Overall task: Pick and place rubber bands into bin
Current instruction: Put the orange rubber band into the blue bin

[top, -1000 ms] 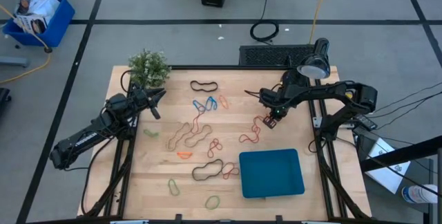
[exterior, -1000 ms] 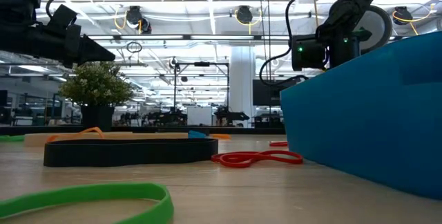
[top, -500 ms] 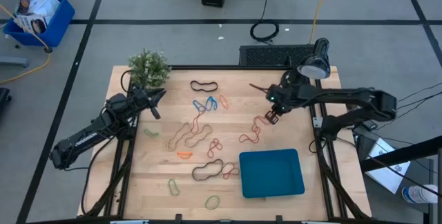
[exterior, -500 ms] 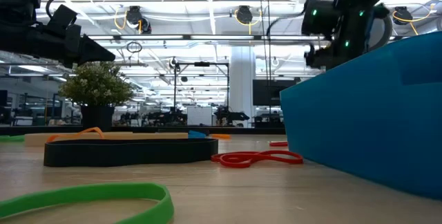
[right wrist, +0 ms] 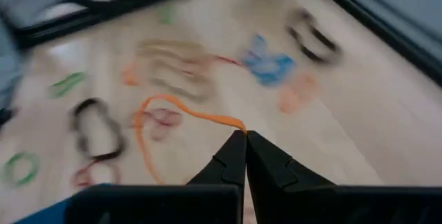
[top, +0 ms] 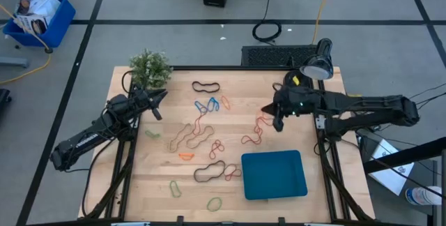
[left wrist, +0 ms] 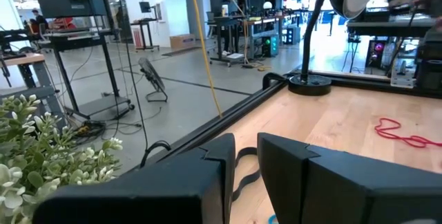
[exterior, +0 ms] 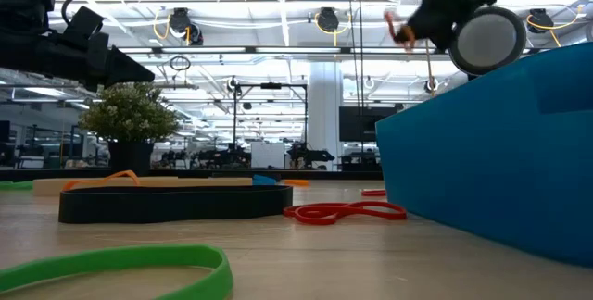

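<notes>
The right tool (right wrist: pixel 243 135), closed on an orange band (right wrist: pixel 155 106) right of the frame's centre, is carrying it (left tool (top: pixel 159 100) waits part-open, holding nothing) and must next reach the bin (top: pixel 274 174) at lower right.

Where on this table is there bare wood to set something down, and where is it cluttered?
Bare wood lies between the bin and the table's right edge, and along the left edge below the plant. The rubber bands crowd the middle. The right gripper, shut on an orange band, hangs above the bin.
</notes>
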Available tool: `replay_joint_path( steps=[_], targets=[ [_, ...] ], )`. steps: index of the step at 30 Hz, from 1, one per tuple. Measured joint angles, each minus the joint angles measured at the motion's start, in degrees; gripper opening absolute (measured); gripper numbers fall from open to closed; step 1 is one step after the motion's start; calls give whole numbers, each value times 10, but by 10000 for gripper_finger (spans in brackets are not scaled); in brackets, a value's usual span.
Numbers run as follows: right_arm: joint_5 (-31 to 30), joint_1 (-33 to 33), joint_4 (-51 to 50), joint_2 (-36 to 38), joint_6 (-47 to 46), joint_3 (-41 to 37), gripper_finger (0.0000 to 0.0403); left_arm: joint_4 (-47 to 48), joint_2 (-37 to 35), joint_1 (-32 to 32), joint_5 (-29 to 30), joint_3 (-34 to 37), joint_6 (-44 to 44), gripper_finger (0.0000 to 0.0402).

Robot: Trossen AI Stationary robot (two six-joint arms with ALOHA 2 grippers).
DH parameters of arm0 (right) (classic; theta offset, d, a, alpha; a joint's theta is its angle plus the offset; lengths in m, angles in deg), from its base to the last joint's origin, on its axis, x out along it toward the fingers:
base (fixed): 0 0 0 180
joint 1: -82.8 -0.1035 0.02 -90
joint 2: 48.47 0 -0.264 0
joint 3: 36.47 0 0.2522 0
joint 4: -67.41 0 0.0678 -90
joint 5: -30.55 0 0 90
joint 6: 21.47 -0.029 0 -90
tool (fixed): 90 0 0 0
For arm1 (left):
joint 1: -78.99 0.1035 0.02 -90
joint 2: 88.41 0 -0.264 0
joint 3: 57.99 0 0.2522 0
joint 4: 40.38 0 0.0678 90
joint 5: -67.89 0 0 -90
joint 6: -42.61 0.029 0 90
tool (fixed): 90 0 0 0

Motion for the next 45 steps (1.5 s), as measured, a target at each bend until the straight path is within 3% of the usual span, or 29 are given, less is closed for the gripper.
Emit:
replay_joint_path(
  steps=[6, 16, 29, 38, 45],
  targets=[
    [-4, -98, 55, -19, 91, 0, 0, 0, 0, 0, 0, 0, -5, 72],
    [-93, -219, 63, -45, 37, 0, 0, 0, 0, 0, 0, 0, -8, 72],
    [-108, -279, -206, -124, -12, 159, 0, -1, 0, 0, -1, 0, -68, 72],
    [-104, -345, -345, -190, -131, 165, 0, -1, 0, 0, -2, 0, -69, 72],
    [-74, -384, -359, -234, -220, 157, 0, -1, 0, 0, -2, 0, -69, 72]
  ],
)
